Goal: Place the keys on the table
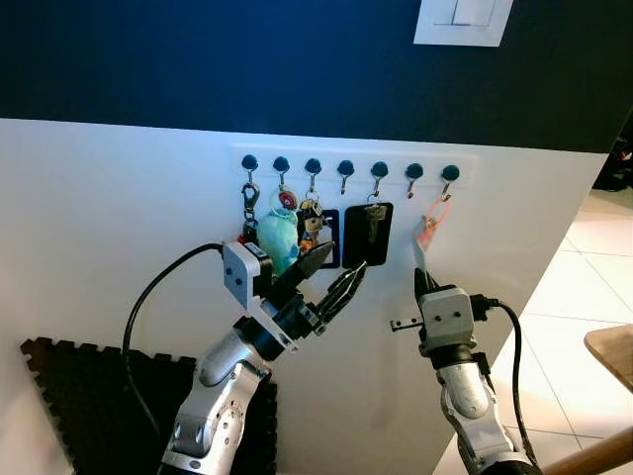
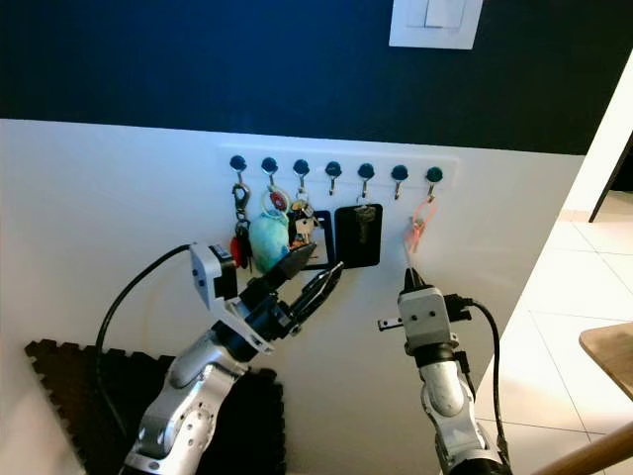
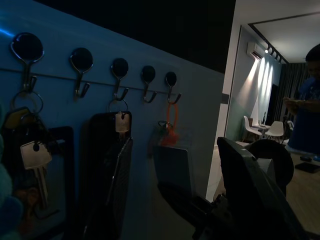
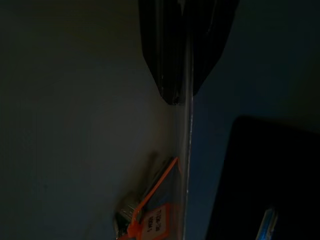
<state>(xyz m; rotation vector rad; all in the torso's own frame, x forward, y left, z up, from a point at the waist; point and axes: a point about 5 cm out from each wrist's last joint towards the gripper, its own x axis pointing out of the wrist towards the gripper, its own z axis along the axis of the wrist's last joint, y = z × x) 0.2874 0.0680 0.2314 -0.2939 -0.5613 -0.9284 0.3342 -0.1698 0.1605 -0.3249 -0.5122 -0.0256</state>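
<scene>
- Keys with orange strap (image 1: 432,220): hang from the last hook at the row's 3 o'clock end, against the white wall.
- A clear flat tag (image 3: 172,167) below them is held in the right gripper.
- Tabletop (image 1: 611,351): wooden corner at 4 o'clock, well apart.

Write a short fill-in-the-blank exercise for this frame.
1. The hook rail has ____ hooks.
2. The orange tag hangs from the hook farthest to the robot's ____.
3. The left gripper is ____.
4. The right gripper sits just ____ the orange tag.

Missing: seven; right; open; below
</scene>
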